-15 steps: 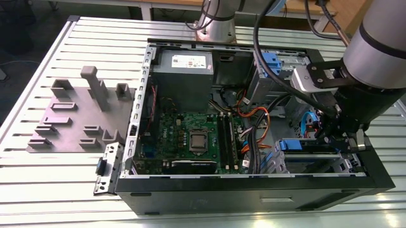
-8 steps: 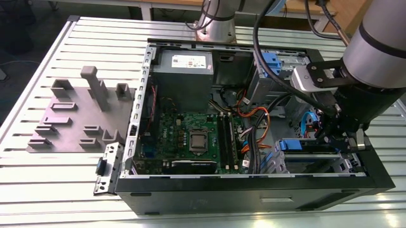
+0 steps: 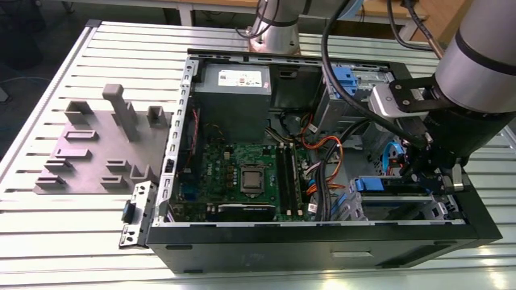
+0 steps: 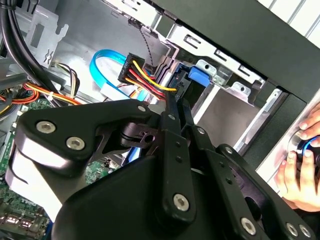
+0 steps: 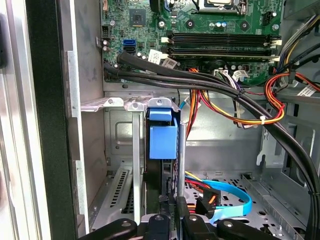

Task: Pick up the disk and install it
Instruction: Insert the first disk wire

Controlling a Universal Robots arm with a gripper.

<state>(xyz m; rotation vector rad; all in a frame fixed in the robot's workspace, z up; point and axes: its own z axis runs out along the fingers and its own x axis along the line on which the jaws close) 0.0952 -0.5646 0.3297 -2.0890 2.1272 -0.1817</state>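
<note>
— Where was my claw (image 5: 170, 214) at this moment, and what did it have?

— Your claw was down inside the open computer case (image 3: 322, 238), which lay on the slatted counter (image 3: 48, 217). It was at the case's end toward the exterior view's right. It looked clenched on the disk (image 5: 161, 167): in both wrist views the fingers closed around a dark edge-on slab with a blue side rail (image 5: 163, 140) at its far end.

— And the disk itself?

— You held it on edge, partway into the drive cage (image 5: 135, 150), between two upright metal guides. How deep it sat, I couldn't tell.

— So which step was that?

— By my reading, you were past the pick-up and into the install, with the disk lined up in its bay but not shown fully seated.

— What would the seating ask of me?

— I'd judge it called for a straight push along the guides, with the disk kept square so the blue side rail didn't catch. You had wiring close by. A thick black cable bundle (image 5: 200, 82) crossed just above the cage, the red and yellow power leads (image 5: 270, 107) hung beside it, and a flat blue cable (image 5: 235, 192) lay on the case floor next to your fingers. Any of those could snag.

— Anything else near me?

— A person's hand (image 4: 300, 165) rested outside the case wall, close to your arm. The grey fixture plate (image 3: 89, 157) sat well apart, at the counter's edge on the exterior view's left.
</note>
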